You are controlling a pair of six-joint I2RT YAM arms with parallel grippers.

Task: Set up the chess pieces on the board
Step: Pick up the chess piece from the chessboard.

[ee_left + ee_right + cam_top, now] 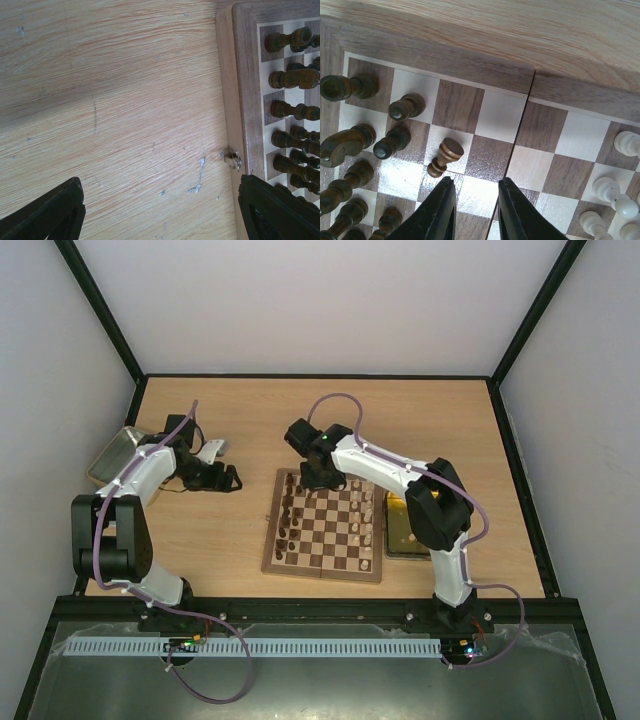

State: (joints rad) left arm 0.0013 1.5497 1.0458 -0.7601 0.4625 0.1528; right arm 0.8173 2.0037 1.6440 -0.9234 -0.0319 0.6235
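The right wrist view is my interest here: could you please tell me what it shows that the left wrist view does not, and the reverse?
Only the right wrist view: the pale pieces, a lone brown pawn just ahead of that arm's open jaws, and the board's centre seam.
Only the left wrist view: a small metal clasp on the board's side, and whitish scuffs on the table.
Both: the table, the board's border, rows of dark pieces, and black jaws at the bottom edge.
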